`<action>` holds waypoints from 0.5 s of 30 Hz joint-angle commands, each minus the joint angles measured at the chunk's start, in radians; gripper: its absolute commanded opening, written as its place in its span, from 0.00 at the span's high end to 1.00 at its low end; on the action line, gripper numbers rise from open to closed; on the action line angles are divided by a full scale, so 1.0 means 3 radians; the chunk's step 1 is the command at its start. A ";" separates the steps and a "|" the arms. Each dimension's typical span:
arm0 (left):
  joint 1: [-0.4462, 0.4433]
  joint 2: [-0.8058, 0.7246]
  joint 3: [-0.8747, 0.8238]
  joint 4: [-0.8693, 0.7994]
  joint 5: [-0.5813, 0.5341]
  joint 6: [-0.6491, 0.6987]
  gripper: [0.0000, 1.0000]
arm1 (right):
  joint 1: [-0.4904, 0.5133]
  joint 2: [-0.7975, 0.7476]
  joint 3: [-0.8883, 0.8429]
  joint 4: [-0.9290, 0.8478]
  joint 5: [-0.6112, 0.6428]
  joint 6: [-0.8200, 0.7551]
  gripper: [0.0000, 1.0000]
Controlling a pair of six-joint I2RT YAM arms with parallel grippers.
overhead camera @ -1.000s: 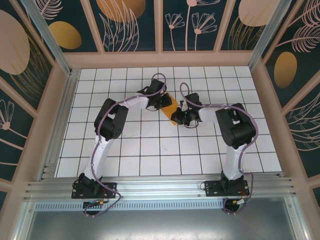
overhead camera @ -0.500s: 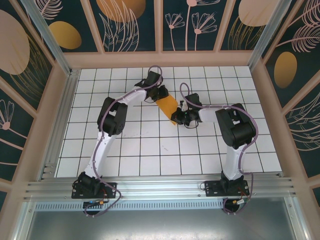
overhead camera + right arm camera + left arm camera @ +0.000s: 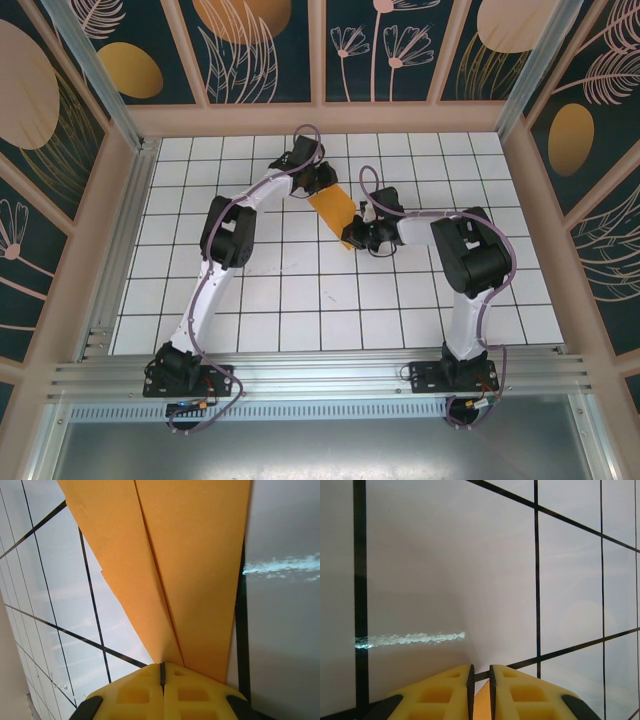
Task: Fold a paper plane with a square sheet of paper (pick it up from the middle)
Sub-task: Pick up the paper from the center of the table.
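Observation:
The bright-orange paper (image 3: 335, 207) is folded into a narrow shape with a centre crease and lies slanted at mid-table. My right gripper (image 3: 352, 236) is shut on its near pointed end. In the right wrist view the paper (image 3: 190, 555) fans upward from the closed jaws (image 3: 162, 667). My left gripper (image 3: 322, 182) sits at the paper's far end. In the left wrist view its yellow jaws (image 3: 480, 672) stand only a thin slit apart, and a sliver of orange paper (image 3: 481, 705) shows deep between them.
The white grid table (image 3: 300, 290) is enclosed by wooden side walls (image 3: 130, 200) and patterned panels. Both arms reach inward and meet near the middle. An aluminium rail (image 3: 320, 375) runs along the near edge.
My left gripper has slid up and away along the paper toward the far side, uncovering most of the orange strip. The right gripper has stayed put, shut on the near end.

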 commanded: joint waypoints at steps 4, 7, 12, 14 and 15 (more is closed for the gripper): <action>0.0235 0.0190 0.0105 0.0063 -0.0339 0.0034 0.81 | 0.0104 0.0274 -0.0370 -0.1022 0.0393 -0.0050 1.00; 0.0258 0.0018 0.0112 0.0064 -0.0304 0.0137 0.79 | 0.0106 0.0060 -0.0225 -0.0873 0.0236 -0.0131 0.96; 0.0261 -0.0583 -0.0236 0.0151 -0.0311 0.0346 0.73 | 0.0103 -0.0435 0.0313 -0.0768 0.0095 -0.0273 0.77; 0.0263 -0.0887 -0.0531 0.0227 -0.0371 0.0387 0.69 | 0.0099 -0.0548 0.0441 -0.0764 0.0132 -0.0307 0.70; 0.0263 -0.1036 -0.0708 0.0268 -0.0428 0.0401 0.67 | 0.0094 -0.0586 0.0503 -0.0777 0.0187 -0.0351 0.67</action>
